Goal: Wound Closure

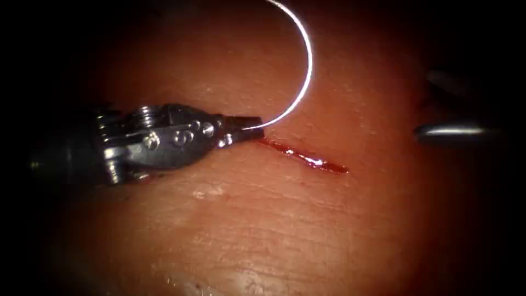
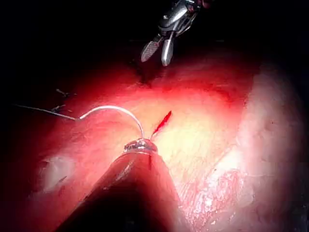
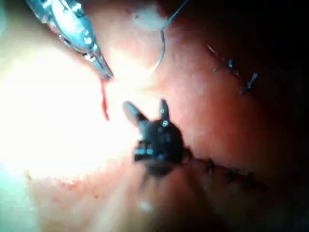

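Needle (image 1: 304, 77), stiff, thin and likely slippery, is clamped at one end by left tool (image 1: 253, 127); right tool (image 3: 147, 112) is spread, empty.

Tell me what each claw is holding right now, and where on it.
The left claw grips the needle at one end of its curve, beside the cut's left end. The right claw is open, holding nothing.
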Available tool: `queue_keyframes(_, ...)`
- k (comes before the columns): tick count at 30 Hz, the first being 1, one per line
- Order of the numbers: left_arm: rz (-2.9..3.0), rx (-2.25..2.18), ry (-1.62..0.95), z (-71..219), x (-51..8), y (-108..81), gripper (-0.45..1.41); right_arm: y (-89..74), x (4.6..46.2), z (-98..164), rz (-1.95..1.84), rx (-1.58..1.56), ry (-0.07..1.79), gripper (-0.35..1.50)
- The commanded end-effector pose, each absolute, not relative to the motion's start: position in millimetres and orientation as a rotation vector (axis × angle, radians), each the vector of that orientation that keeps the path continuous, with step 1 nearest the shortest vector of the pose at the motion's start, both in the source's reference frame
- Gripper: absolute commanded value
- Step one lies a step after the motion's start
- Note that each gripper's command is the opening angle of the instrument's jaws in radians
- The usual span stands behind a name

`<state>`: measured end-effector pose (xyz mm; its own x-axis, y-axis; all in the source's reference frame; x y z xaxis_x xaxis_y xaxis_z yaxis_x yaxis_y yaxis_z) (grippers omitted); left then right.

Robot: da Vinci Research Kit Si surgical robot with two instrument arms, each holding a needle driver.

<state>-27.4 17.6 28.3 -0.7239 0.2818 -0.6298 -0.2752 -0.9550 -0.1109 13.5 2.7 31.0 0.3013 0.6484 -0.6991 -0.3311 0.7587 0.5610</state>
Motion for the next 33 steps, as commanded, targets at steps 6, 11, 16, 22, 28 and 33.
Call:
queue_keyframes(6, 2.785, -1.002, 0.069, 28.3, -26.1, 16.3, -0.45, 3.6, 17.8, 31.3, 0.699, 0.513, 1.145, 0.99)
queue_keyframes(11, 2.849, -1.040, 0.162, 27.9, -26.0, 15.6, -0.45, 3.6, 20.1, 31.4, 0.686, 0.544, 1.154, 0.99)
queue_keyframes(16, 2.882, -1.109, 0.241, 26.8, -26.4, 14.7, -0.45, 3.6, 21.1, 32.0, 0.681, 0.542, 1.155, 0.99)
queue_keyframes(22, 2.888, -1.172, 0.304, 25.3, -27.0, 14.0, -0.45, 3.8, 21.2, 32.6, 0.681, 0.538, 1.160, 0.99)
queue_keyframes(28, 2.889, -1.188, 0.318, 24.8, -28.0, 13.6, -0.45, 3.7, 22.2, 32.5, 0.688, 0.542, 1.160, 0.99)
queue_keyframes(33, 2.888, -1.186, 0.319, 24.6, -28.1, 13.5, -0.45, 3.8, 22.9, 32.3, 0.691, 0.541, 1.159, 0.84)
